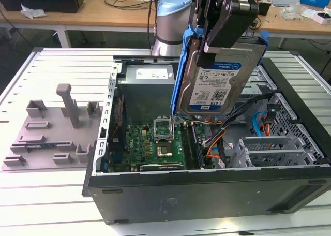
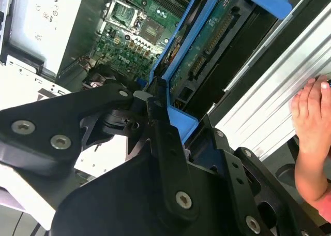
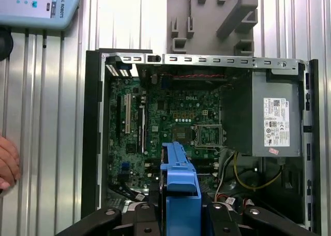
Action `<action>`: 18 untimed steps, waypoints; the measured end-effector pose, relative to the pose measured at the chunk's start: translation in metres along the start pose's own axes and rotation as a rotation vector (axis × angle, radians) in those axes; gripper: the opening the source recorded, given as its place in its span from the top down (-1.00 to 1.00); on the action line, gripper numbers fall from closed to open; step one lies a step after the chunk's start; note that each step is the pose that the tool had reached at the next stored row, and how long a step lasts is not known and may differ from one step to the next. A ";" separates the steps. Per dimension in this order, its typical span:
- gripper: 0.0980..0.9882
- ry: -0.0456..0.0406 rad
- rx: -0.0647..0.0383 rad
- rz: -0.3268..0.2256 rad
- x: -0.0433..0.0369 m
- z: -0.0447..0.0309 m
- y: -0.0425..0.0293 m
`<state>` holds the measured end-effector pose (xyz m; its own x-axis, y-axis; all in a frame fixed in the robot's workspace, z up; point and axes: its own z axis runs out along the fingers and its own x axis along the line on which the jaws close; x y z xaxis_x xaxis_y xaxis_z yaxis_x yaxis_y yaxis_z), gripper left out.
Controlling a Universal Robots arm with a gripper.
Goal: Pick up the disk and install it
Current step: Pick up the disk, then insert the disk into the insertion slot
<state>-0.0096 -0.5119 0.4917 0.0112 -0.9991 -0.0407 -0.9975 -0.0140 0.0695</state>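
1. End effector (image 1: 220, 39) pinched on the disk (image 1: 212, 86), gripping near its upper edge.
2. Disk hangs on edge, slightly tilted, above the open computer case (image 1: 207, 189), over the motherboard (image 1: 155, 143); label faces the exterior view.
3. Its blue bracket (image 3: 179, 184) sits clamped in the first wrist view.
4. Grey fixture plate (image 1: 51, 127) lies on the desk (image 1: 46, 200), at the exterior view's left of the case.
5. A person's hand (image 2: 313, 112) rests on the desk beside the case.
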 end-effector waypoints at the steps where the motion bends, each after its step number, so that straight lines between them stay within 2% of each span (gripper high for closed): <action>1: 0.40 0.0000 0.000 0.000 0.0000 0.0000 0.0000; 15: 0.40 0.0001 0.000 0.000 0.0006 -0.0001 -0.0001; 16: 0.40 0.0032 0.014 0.000 0.0002 0.0000 0.0000; 17: 0.40 0.0036 0.024 -0.001 0.0002 0.0001 0.0000; 18: 0.40 0.0037 0.037 -0.001 0.0002 0.0002 0.0000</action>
<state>-0.0096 -0.5121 0.4914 0.0127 -0.9992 -0.0370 -0.9994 -0.0139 0.0323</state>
